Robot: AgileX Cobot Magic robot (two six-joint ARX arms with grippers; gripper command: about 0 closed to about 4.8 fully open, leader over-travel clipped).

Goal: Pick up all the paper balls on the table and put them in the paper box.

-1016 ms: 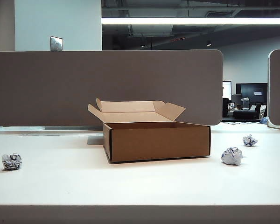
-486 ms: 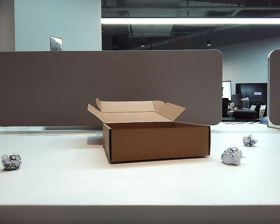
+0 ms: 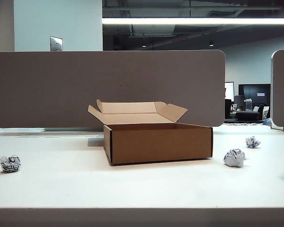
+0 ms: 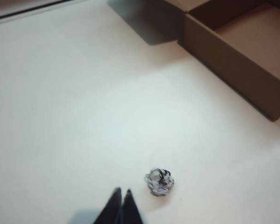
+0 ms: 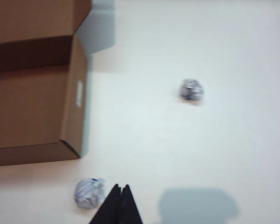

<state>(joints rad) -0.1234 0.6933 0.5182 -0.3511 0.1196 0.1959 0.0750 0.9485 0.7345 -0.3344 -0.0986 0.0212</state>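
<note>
You have the paper box (image 3: 158, 142) standing open near the middle of the white surface (image 3: 142, 189), its lid folded back behind it and nothing visible inside from either wrist view; three paper balls lie on the surface outside it. In the exterior view one ball (image 3: 10, 163) sits well apart from the box on the left; on the right, a nearer ball (image 3: 234, 158) lies beside the box's front corner and a farther ball (image 3: 252, 142) lies behind it, toward the edge. Your left tool (image 4: 121, 193) hangs above the surface with its dark tips pressed together, holding nothing; the left ball (image 4: 159, 182) lies well away from those tips. Your right tool (image 5: 121, 187) is likewise pinched to a narrow point and empty; the nearer right-hand ball (image 5: 89, 192) sits well away from it, close to the box corner (image 5: 70, 147), and the farther one (image 5: 192, 89) lies well apart. Only a bit of your right arm shows at the right edge of the exterior view.
</note>
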